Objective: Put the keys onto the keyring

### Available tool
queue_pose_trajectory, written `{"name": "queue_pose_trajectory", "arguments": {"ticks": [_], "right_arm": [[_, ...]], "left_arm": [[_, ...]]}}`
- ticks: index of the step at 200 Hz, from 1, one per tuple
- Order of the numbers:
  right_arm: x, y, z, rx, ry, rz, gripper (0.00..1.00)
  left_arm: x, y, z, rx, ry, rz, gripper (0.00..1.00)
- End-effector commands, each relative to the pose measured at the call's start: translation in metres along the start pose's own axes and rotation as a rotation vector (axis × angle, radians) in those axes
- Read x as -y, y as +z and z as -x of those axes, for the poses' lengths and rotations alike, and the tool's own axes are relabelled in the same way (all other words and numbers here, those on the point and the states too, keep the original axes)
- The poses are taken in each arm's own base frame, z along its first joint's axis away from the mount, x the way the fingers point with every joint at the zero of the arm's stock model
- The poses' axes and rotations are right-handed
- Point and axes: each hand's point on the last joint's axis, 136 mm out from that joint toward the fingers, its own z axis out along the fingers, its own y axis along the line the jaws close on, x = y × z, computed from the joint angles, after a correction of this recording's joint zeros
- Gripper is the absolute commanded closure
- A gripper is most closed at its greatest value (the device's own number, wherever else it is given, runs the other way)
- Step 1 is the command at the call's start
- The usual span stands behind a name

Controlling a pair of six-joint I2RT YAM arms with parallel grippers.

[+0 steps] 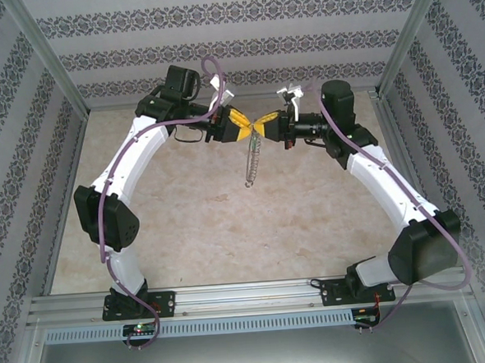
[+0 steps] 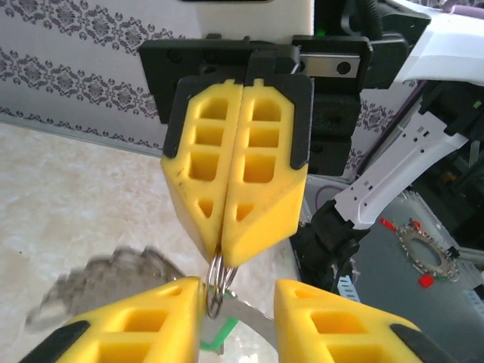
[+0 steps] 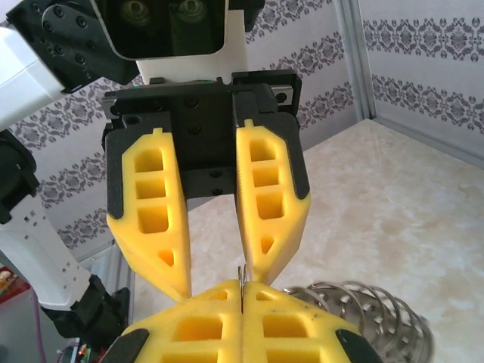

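Observation:
Both grippers meet tip to tip in mid-air above the table. My right gripper (image 1: 265, 126) (image 3: 242, 293) is shut on a thin split ring (image 3: 240, 278) (image 2: 216, 278) at the top of the keyring. The keyring (image 1: 250, 160) (image 3: 363, 311) hangs below as a metal coil. My left gripper (image 1: 245, 124) (image 2: 238, 291) is open, and the split ring rests against the inside of its left finger (image 2: 162, 314). A green piece (image 2: 219, 335) and a curved grey band show just under the ring, between the left fingers. I cannot tell whether the key is threaded on.
The beige marble-look table top (image 1: 229, 223) lies below the hanging coil. Patterned walls and a metal frame (image 1: 50, 70) close in the back and sides. Both arm bases sit on the rail (image 1: 249, 296) at the near edge.

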Motion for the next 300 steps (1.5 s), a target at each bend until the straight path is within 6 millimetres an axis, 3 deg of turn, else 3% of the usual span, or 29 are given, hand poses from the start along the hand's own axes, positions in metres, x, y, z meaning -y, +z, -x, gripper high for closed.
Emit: {"name": "queue_pose_trajectory", "arguments": {"ticks": [1,34,108,171,300], "right_arm": [[-0.001,-0.008,0.003,-0.075,-0.105,-0.048,1.0],[-0.013,-0.009,0.009,-0.171,-0.18,-0.04,1.0],[-0.013,0.013,-0.011,-0.505,-0.294,-0.076,1.0],[-0.027,0.013,-0.003,-0.476,-0.328,-0.032,1.0],[-0.027,0.014,0.007,-0.437,-0.346,-0.036,1.0]], "left_arm": [[0.02,-0.023,0.023,0.023,0.09,0.037,0.63],[0.015,-0.026,0.018,-0.018,0.1,0.083,0.57],[0.015,-0.026,0.012,-0.057,0.118,0.073,0.6],[0.022,-0.023,0.003,-0.06,0.083,0.025,0.63],[0.021,0.005,-0.017,-0.095,0.021,-0.053,0.7]]}}
